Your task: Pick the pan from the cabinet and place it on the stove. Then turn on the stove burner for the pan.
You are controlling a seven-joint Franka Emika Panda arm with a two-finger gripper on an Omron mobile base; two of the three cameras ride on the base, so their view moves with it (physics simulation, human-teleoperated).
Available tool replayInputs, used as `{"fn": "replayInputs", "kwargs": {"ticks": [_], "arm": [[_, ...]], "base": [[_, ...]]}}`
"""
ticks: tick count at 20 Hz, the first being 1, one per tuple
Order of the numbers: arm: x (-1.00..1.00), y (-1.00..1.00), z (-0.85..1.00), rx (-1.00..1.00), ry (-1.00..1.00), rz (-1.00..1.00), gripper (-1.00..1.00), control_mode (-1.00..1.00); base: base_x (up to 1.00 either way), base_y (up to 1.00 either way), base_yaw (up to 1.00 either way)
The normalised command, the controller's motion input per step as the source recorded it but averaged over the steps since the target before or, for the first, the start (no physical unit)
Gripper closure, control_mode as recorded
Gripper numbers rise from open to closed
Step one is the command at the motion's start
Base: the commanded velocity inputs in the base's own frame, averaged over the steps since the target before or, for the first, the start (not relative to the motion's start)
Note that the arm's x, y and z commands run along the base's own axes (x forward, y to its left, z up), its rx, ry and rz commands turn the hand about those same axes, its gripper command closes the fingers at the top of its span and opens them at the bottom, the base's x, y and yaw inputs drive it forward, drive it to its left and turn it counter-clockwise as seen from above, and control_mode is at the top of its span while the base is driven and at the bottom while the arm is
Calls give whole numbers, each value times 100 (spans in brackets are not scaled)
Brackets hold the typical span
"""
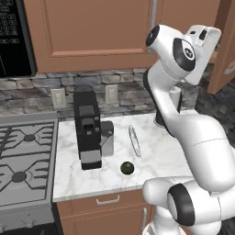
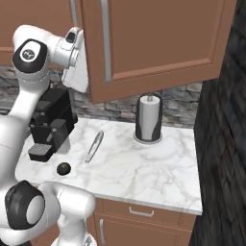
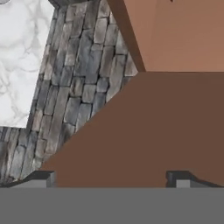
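Note:
The pan is hidden. The reddish-brown wall cabinet [image 1: 92, 32] hangs above the counter, with one door [image 2: 158, 43] swung open toward me; that door also stands at the right edge of the left base view [image 1: 226, 50]. My arm is raised, and the hand [image 1: 202, 39] sits beside that door's handle edge [image 2: 104, 38]. In the hand view my gripper [image 3: 111, 179] is open, its fingertips [image 3: 43, 178] wide apart and empty, close to brown cabinet wood [image 3: 153, 131]. The grey stove [image 1: 25, 156] lies at the far left, its grates bare.
On the marble counter [image 1: 156, 160] stand a black coffee machine [image 1: 89, 128], a slim silver utensil [image 1: 134, 140], a small dark green fruit [image 1: 127, 168] and a paper towel roll [image 2: 149, 117]. A microwave [image 1: 13, 36] hangs over the stove. A dark wall [image 2: 226, 144] closes the right.

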Motion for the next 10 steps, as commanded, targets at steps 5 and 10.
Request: {"fn": "replayInputs", "kwargs": {"ticks": [5,10], "arm": [[-40,-60,-4,-1,0,-14,-100,-100],[-52,-63,0,0,0,-15,-100,-100]], "base": [[0,0,0],[0,0,0]]}}
